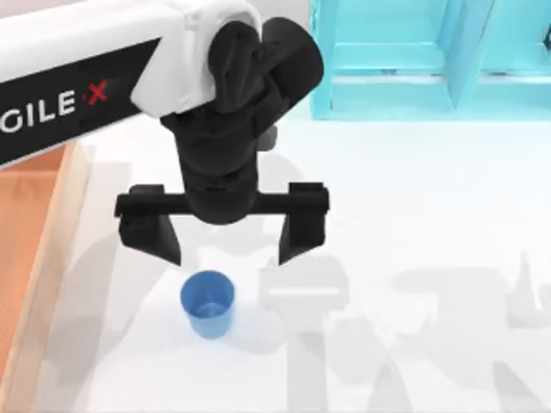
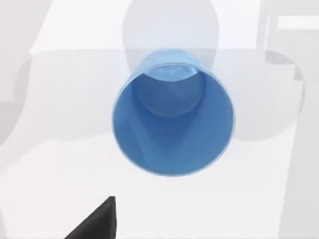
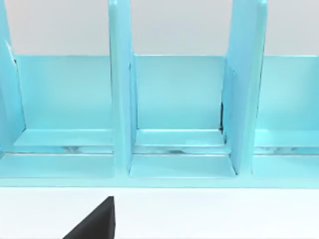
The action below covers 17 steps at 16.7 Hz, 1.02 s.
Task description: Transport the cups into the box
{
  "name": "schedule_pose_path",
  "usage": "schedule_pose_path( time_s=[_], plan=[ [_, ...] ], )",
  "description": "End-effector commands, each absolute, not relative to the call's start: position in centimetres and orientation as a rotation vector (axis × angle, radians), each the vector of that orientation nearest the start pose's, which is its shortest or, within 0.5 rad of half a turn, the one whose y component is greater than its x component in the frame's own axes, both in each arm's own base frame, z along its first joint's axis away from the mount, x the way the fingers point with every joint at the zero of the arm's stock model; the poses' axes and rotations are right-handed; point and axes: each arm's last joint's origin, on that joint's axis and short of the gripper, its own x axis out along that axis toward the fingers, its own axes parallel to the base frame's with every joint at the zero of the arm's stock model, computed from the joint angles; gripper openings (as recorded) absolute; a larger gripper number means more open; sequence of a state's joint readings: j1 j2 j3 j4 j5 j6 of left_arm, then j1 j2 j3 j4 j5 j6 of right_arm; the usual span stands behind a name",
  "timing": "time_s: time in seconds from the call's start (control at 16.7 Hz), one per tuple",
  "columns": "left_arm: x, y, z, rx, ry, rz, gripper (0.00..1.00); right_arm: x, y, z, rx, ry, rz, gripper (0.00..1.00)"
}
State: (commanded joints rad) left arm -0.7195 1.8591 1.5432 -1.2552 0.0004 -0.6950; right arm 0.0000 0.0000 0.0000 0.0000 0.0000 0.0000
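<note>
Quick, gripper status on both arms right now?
Left gripper: open, empty, hovering just above the blue cup.
Right gripper: cannot be told; its wrist camera faces the light-blue shelf frame.

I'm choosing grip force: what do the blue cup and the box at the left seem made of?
The cup looks like thin, smooth plastic: uniform blue, soft sheen inside, no grain, though a render leaves that open. The box looks like matte wood: orange-brown floor with a paler tan rim. The left gripper hangs open above the cup.

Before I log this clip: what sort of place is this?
Likely a simulated tabletop test scene: a plain white table, a light-blue shelf, a wooden box, one cup under the open left gripper.
</note>
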Motion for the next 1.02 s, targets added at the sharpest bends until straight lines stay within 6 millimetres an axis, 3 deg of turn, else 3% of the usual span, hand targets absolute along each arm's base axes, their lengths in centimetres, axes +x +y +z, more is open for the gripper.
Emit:
schedule_pose_path(
  time_s=[0.3,0.78,1.02],
  plan=[
    [26.8,-22.9,23.1,0.016,1.573,-0.013,1.0,10.6,-0.1,16.0,0.0,0.0,0.0,1.0],
    [27.0,-23.2,14.9,0.013,1.567,-0.018,1.0,10.6,-0.1,16.0,0.0,0.0,0.0,1.0],
    [26.8,-23.0,13.5,0.016,1.571,-0.015,1.0,10.6,-0.1,16.0,0.0,0.0,0.0,1.0]
  ],
)
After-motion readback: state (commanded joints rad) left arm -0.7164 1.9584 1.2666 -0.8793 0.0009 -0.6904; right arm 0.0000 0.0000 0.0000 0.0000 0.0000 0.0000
